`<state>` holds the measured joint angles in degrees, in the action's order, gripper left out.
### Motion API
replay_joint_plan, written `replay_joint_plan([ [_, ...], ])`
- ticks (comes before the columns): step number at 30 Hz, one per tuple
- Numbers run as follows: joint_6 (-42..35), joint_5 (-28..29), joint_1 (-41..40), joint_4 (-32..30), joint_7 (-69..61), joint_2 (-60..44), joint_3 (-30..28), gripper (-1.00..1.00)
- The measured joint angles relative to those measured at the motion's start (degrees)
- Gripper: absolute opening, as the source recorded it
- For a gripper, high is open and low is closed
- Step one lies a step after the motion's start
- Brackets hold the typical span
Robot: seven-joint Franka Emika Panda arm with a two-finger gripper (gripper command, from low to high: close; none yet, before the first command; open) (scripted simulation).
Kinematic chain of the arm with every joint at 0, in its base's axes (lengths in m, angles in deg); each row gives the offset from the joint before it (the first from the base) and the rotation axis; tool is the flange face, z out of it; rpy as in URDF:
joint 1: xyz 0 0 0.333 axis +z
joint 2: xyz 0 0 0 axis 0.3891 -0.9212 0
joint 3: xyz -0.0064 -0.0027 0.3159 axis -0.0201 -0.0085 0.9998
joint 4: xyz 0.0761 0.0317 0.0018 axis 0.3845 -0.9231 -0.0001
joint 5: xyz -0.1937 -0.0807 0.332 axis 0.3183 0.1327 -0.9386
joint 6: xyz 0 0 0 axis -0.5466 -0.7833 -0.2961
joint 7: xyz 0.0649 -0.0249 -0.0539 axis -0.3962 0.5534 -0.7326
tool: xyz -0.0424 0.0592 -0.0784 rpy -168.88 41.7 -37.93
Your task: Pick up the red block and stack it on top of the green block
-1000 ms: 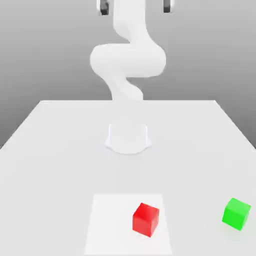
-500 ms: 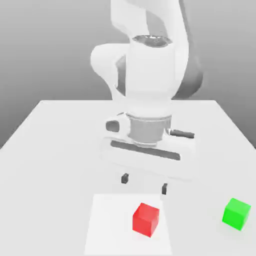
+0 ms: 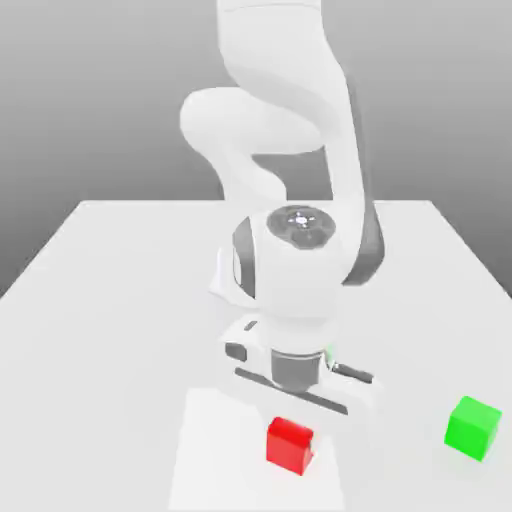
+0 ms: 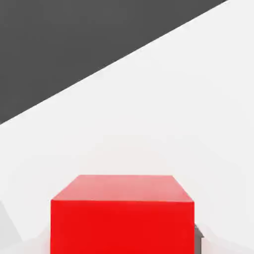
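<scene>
While your red block (image 3: 289, 446) is sitting on the white patch (image 3: 210, 460) at the near middle, your gripper (image 3: 292, 428) is reaching down over it; you cannot tell whether it is gripping. Farther right, your green block (image 3: 472, 428) is resting on the table (image 3: 420, 330), well apart.

Bare bench (image 3: 100, 350) is separating the red block (image 3: 289, 447) from the green block (image 3: 472, 428), nothing standing between them.
</scene>
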<state>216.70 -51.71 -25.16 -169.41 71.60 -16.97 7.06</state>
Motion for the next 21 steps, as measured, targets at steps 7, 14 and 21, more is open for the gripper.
replay_joint_plan([
  [7, -10.53, -4.24, 2.5, 0.91, -5.53, 9.53, 5.72, -1.0],
  [14, -15.3, 0.23, 13.63, 8.71, -9.55, 5.83, 15.46, -1.0],
  [21, -9.89, 6.62, 17.26, 10.02, -5.61, -1.51, 12.53, 1.0],
])
